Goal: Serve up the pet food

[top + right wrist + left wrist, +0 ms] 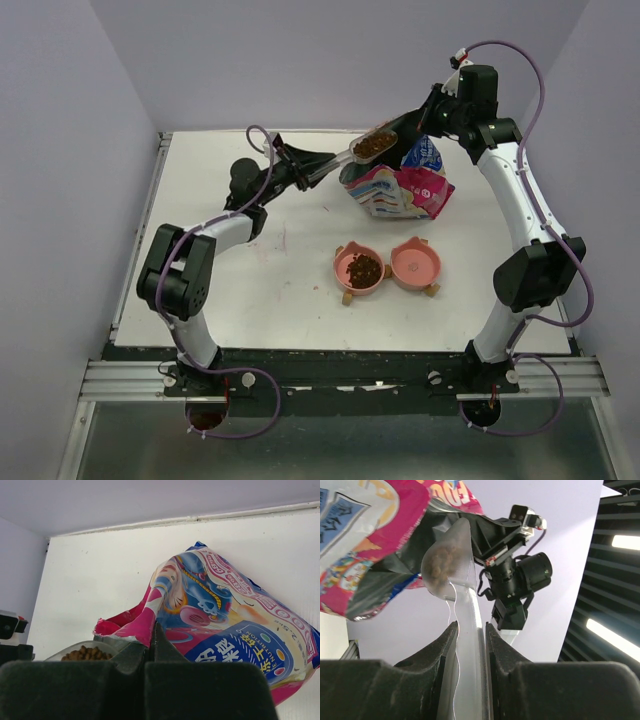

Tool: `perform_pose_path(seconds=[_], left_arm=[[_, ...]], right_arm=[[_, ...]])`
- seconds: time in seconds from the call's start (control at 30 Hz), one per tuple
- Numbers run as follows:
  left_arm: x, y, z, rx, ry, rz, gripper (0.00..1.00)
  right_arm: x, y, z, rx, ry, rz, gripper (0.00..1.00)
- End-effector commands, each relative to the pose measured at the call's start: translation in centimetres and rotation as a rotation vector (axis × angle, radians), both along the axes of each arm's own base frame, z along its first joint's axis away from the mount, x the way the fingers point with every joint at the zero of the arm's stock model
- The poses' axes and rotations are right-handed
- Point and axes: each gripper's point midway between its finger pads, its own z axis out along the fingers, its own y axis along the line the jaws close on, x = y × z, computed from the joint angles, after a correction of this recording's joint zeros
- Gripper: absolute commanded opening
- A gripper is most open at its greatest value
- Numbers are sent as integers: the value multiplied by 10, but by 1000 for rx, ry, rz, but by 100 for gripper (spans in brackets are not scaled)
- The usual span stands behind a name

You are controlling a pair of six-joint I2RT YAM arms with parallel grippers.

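One white desk [250,300] carries everything, with the two arms bolted at its near edge. The largest thing on it is a pink-edged printed bag [400,190] with a blue-and-white label, standing toward the far right with its mouth gaping upward. The right claw [428,122] is clamped tight on the bag's upper rim; in the right wrist view a pink fold of the bag is pinched between its fingers [125,662].

Nearer the arms, just in front of the bag, sit twin pink bowls [416,264] side by side. The one on the left holds a small heap of brown kibble; the other is bare.

The left claw [325,170] grips the handle of a clear plastic scoop [372,146], its jaws closed against the handle's sides. The scoop is held in the air just above the bag's open mouth. Pet food [376,146] fills the scoop's cup, a loose mound of dark brown pellets.
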Motion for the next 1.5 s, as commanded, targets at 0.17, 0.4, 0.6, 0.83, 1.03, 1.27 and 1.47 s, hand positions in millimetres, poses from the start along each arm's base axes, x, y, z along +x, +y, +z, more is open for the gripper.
perform_pose_path(seconds=[0.17,0.4,0.6,0.83,1.03,1.27,1.47], left_arm=[[-38,16,38,-37,-27,-21,0],[-74,25,27,-16,-12,-43,0],[-106,33,19,-11,-3,-64,0],[-137,19,2,40,10,-129,0],[-145,-6,-9,4,37,-190,0],[-146,-31,-24,26,39,-253,0],[-152,-50,-46,44,65,-316,0]], right_arm=[[7,-7,82,36,-233,-21,0],[8,-6,83,34,-236,-13,0],[9,-4,84,38,-238,-6,0],[12,-4,86,41,-242,-4,0],[10,-5,88,39,-247,-5,0],[8,-5,91,36,-255,-7,0],[5,-6,90,35,-252,-8,0]])
